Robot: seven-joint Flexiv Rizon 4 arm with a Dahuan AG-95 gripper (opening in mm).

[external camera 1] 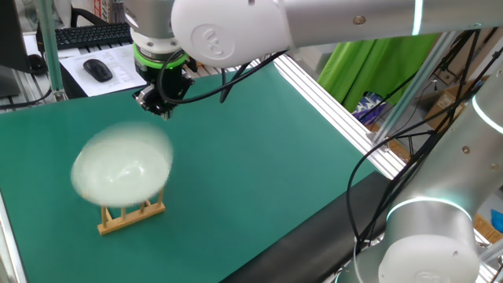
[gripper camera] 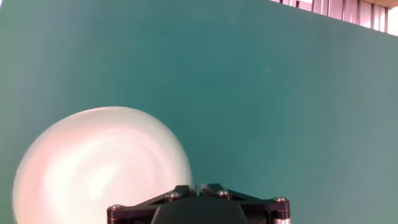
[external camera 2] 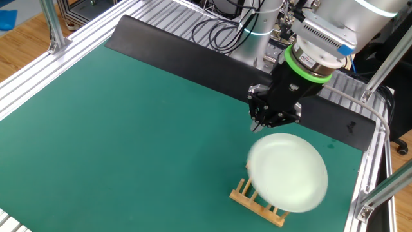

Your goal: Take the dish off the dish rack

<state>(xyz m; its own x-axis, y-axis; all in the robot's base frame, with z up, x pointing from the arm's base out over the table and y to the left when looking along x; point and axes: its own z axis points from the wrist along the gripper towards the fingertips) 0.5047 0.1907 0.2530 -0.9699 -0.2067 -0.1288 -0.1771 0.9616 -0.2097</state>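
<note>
Hand view shows the dish (gripper camera: 99,165) blurred, low and to the left of the pincer's black body, over the green surface (gripper camera: 280,93). From one fixed view the pincer (external camera 1: 159,104) hangs just above and behind the dish (external camera 1: 122,165), apart from it; its fingers are together. Below the pincer, the dish lies tilted over the rack (external camera 1: 132,216); from the other fixed view it leans over the rack (external camera 2: 259,202).
</note>
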